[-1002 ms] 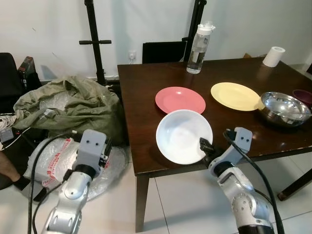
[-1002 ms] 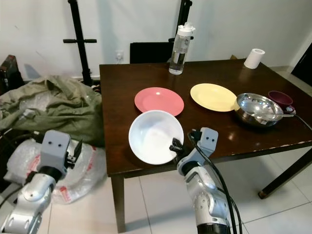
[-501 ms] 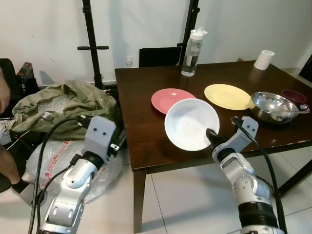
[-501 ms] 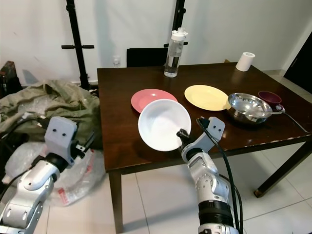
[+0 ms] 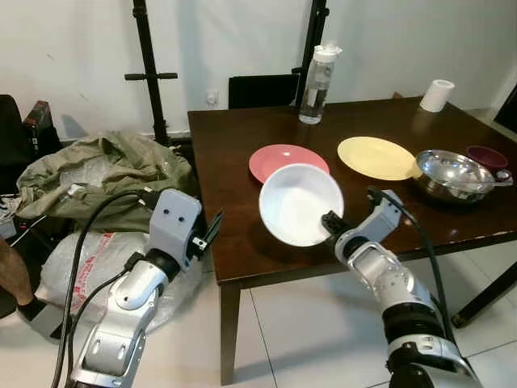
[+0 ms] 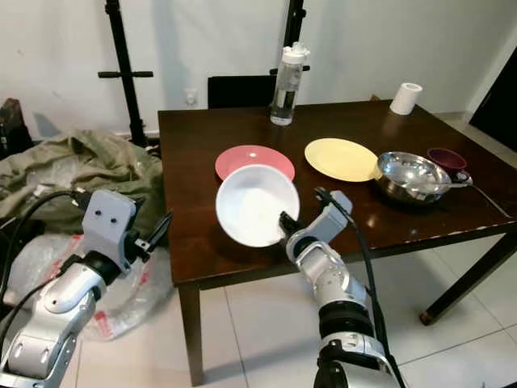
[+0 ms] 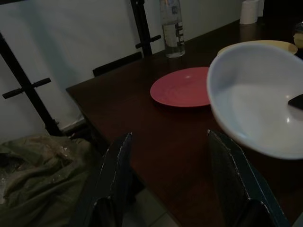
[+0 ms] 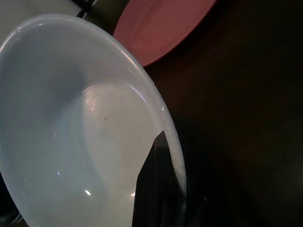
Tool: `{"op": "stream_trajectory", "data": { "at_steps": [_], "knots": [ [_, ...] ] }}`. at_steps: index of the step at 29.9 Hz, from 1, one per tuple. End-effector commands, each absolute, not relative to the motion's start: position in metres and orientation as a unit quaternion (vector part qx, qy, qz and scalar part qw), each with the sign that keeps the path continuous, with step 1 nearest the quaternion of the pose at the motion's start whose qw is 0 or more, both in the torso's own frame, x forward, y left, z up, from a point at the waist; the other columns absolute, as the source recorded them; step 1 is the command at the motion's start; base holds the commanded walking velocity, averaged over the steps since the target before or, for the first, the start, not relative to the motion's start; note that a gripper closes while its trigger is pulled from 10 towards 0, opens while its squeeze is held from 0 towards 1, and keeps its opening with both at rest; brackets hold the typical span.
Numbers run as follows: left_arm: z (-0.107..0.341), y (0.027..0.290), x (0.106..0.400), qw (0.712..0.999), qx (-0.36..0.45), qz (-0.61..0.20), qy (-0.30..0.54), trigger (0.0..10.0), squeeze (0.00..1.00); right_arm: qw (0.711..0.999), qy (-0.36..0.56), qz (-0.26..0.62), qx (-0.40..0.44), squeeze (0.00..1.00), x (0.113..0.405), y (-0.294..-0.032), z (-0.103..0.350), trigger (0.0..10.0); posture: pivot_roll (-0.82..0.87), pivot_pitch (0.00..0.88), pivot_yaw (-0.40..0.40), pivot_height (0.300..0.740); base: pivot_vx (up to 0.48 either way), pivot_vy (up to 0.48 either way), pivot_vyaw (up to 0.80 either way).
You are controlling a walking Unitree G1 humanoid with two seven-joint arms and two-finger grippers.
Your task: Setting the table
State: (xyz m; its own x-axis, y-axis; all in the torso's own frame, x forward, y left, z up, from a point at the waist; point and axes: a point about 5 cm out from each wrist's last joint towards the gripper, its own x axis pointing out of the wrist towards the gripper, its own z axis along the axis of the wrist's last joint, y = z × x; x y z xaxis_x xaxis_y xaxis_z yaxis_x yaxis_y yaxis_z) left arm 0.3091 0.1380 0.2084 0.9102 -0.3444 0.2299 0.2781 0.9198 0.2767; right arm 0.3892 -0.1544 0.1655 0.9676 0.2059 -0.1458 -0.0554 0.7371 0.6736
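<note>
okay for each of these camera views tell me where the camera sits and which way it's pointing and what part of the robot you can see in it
Left eye and right eye: on the head, looking forward and down at the dark table; both silver arms show.
Left wrist: looks along the open left pincer across the table toward the white bowl and pink plate.
Right wrist: close on the bowl rim, which the right pincer grips.
Shared: all views show the bowl and pink plate.
</note>
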Motion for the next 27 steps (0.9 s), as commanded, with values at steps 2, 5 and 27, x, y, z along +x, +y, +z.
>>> {"op": "stream_trajectory", "data": {
  "at_steps": [2, 5, 27],
  "knots": [
    [0.209, 0.135, 0.307, 0.969, 0.120, -0.167, -0.139, 10.0, 0.00, 0.924, 0.125, 0.083, 0.352, 0.00, 0.388, -0.147, 0.158, 10.0, 0.08, 0.104, 0.028, 0.740, 0.000, 0.000, 0.00],
    [0.209, 0.133, 0.308, 0.969, 0.118, -0.167, -0.138, 10.0, 0.00, 0.924, 0.135, 0.083, 0.347, 0.01, 0.387, -0.144, 0.152, 10.0, 0.08, 0.104, 0.030, 0.740, 0.000, 0.000, 0.00],
    [0.207, 0.133, 0.309, 0.969, 0.121, -0.172, -0.131, 10.0, 0.00, 0.988, -0.030, 0.013, 0.151, 0.00, 0.391, -0.178, 0.194, 10.0, 0.07, 0.121, 0.047, 0.740, 0.000, 0.000, 0.00]
  ]
}}
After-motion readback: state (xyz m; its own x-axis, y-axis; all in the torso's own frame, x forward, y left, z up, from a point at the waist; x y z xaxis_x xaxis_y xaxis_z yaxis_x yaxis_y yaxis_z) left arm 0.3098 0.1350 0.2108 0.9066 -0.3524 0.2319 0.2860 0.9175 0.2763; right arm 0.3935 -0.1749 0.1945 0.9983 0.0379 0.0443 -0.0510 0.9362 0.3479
